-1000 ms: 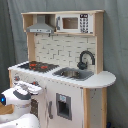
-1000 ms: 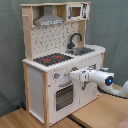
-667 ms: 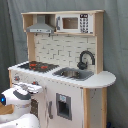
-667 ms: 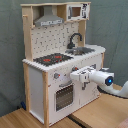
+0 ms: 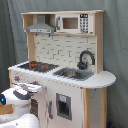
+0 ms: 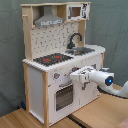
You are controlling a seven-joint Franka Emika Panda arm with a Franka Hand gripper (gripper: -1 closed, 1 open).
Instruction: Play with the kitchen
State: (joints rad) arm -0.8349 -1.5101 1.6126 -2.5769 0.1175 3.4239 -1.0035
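Note:
The kitchen (image 5: 95, 80) (image 6: 35, 80) is a white and light-wood toy with a black-red hob (image 5: 37, 65) (image 6: 52, 59), a black faucet (image 5: 86, 57) (image 6: 75, 39), a sink (image 5: 72, 73), a grey hood (image 5: 41, 25) (image 6: 48, 20) and a small microwave (image 5: 72, 23) (image 6: 75, 11). My gripper (image 5: 31, 89) (image 6: 74, 76) is level with the knob panel just under the hob, above the windowed oven door (image 6: 64, 96), and very close to the front. Whether it touches a knob does not show.
A wooden table top (image 6: 100, 112) carries the kitchen. A grey curtain (image 5: 12, 35) hangs behind it. My white arm (image 5: 15, 112) (image 6: 107, 80) reaches in from the first exterior view's lower left and the second exterior view's right.
The gripper has opened its jaws but stayed in place. The kitchen itself has not moved.

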